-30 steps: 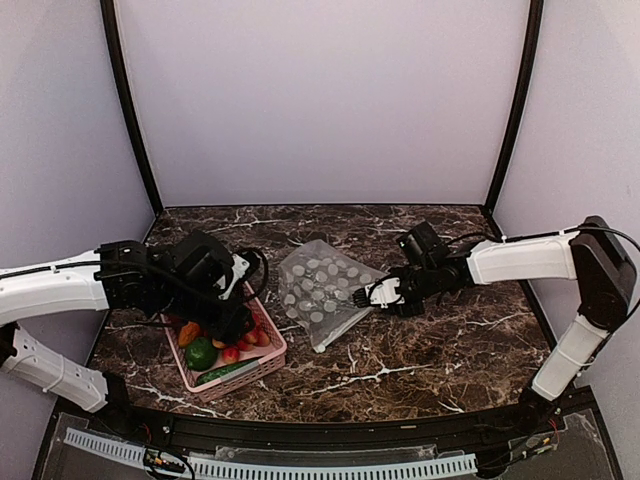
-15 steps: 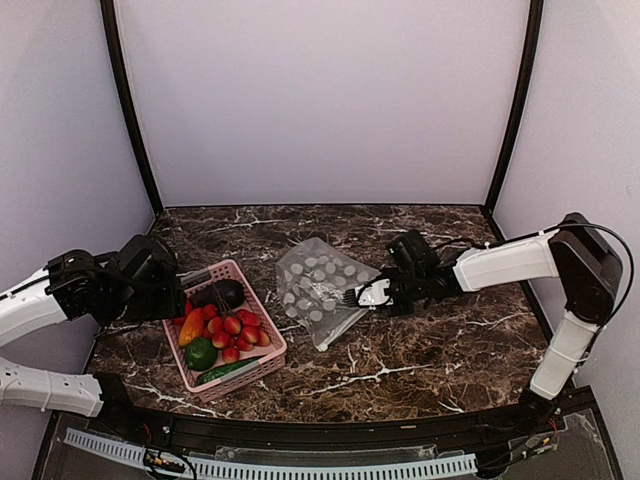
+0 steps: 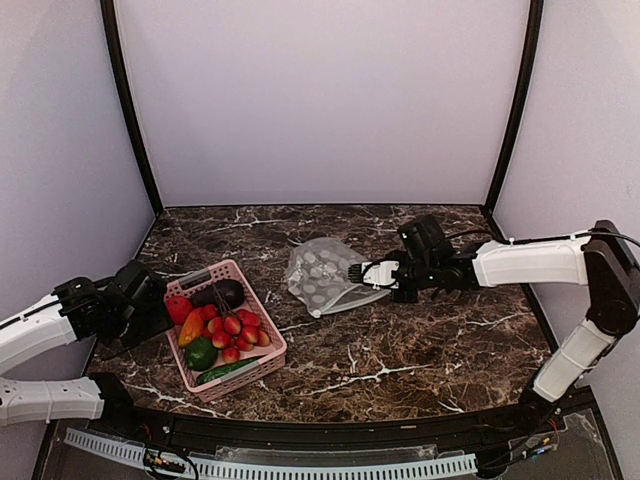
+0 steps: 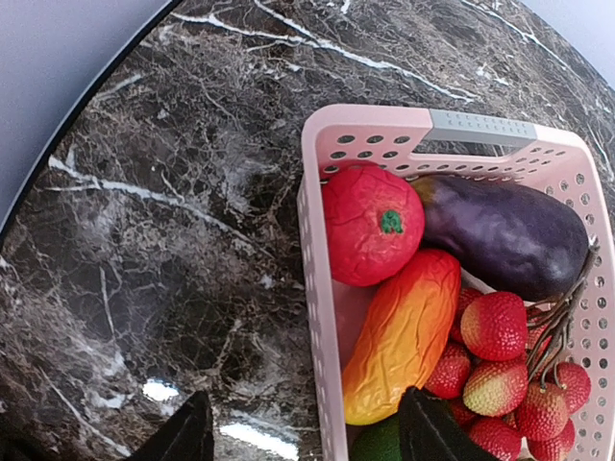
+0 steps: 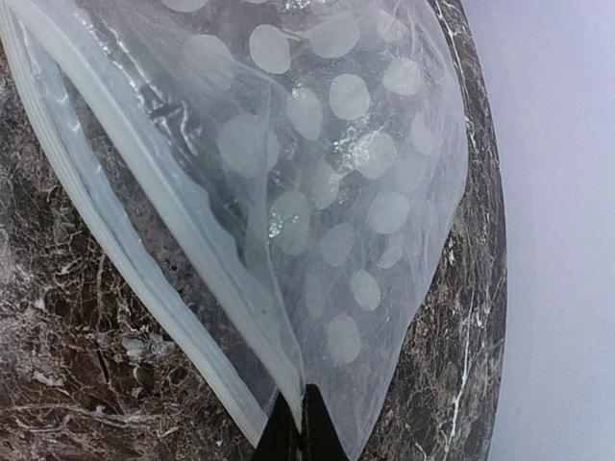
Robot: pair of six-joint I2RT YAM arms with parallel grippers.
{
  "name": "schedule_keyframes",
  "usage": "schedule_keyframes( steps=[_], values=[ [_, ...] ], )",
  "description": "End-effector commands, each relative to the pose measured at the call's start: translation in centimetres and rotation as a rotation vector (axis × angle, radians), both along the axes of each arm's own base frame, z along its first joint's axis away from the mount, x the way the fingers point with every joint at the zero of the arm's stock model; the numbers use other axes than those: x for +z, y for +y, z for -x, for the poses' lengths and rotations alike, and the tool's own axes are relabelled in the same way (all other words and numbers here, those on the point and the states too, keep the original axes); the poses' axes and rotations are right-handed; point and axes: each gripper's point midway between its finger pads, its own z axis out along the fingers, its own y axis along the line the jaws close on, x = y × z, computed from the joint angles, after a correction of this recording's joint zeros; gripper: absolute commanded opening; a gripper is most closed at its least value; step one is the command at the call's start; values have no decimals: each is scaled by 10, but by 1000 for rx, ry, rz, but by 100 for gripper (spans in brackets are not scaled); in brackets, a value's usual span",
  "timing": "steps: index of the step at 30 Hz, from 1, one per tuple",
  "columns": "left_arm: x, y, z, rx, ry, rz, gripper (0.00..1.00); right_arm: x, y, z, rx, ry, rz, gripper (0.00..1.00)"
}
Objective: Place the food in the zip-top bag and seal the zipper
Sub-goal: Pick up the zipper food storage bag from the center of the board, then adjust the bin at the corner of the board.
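The food lies in a pink basket (image 3: 262, 362): eggplant (image 4: 504, 235), mango (image 4: 408, 331), a large red fruit (image 4: 370, 226), several small red fruits (image 4: 500, 327), green pepper (image 3: 201, 353) and cucumber (image 3: 225, 372). My left gripper (image 4: 307, 437) is open, low at the basket's left side, one finger on each side of its wall, holding nothing. The dotted zip-top bag (image 3: 322, 272) sits bunched mid-table. My right gripper (image 3: 357, 272) is shut on the upper lip of the bag (image 5: 336, 173), lifting it. The zipper (image 5: 115, 250) on the lower lip rests on the table, with the mouth parted.
The dark marble table (image 3: 420, 340) ends at a black frame along the left edge (image 4: 86, 91). Lilac walls close in the back and sides. The basket's grey handle (image 4: 480, 125) faces the back.
My left arm has drawn back to the left, off the basket. My right gripper has shut on the bag's lip and pulled it up and back, bunching the bag.
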Motion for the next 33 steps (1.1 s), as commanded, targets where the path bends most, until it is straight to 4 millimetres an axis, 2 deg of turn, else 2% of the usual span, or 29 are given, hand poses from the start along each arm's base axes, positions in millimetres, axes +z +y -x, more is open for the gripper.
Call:
schedule_keyframes(
  steps=[1, 6, 11, 15, 18, 19, 20, 21, 22, 23, 24, 25, 26, 29, 32, 33],
  values=[
    [-15, -13, -11, -12, 12, 67, 61, 17, -10, -5, -94, 22, -62, 0],
    [-26, -21, -20, -31, 53, 57, 48, 16, -17, -8, -136, 41, -73, 0],
    [-32, -30, -32, -72, 88, 21, 30, 32, -34, -24, -224, 75, -133, 0],
    [-29, -50, -54, -154, 67, 21, 16, 43, -54, -34, -300, 101, -178, 0],
    [-26, -71, -80, -246, 42, 0, 8, 49, -72, -39, -356, 107, -201, 0],
    [-17, -82, -91, -274, 11, 16, 7, 52, -77, -38, -369, 110, -211, 0],
    [-25, -88, -95, -312, 38, -4, 6, 54, -81, -38, -382, 115, -220, 0],
    [-17, -97, -106, -330, 16, 7, 5, 56, -85, -36, -392, 118, -226, 0],
    [-26, -104, -109, -361, 48, 0, 5, 57, -89, -35, -405, 120, -228, 0],
    [-18, -114, -120, -377, 24, 21, 4, 58, -92, -32, -415, 123, -227, 0],
    [-28, -121, -122, -398, 58, 24, 4, 57, -96, -31, -430, 124, -224, 0],
    [-22, -131, -131, -407, 38, 47, 4, 58, -100, -30, -446, 115, -218, 0],
    [-31, -139, -134, -425, 65, 66, 4, 58, -105, -32, -470, 98, -209, 0],
    [-33, -163, -151, -445, 61, 126, 8, 59, -118, -37, -532, 61, -186, 0],
    [-31, -172, -160, -433, 55, 155, 12, 65, -122, -39, -559, 59, -205, 0],
    [-26, -173, -163, -428, 43, 158, 17, 68, -121, -38, -557, 61, -214, 0]
  ],
)
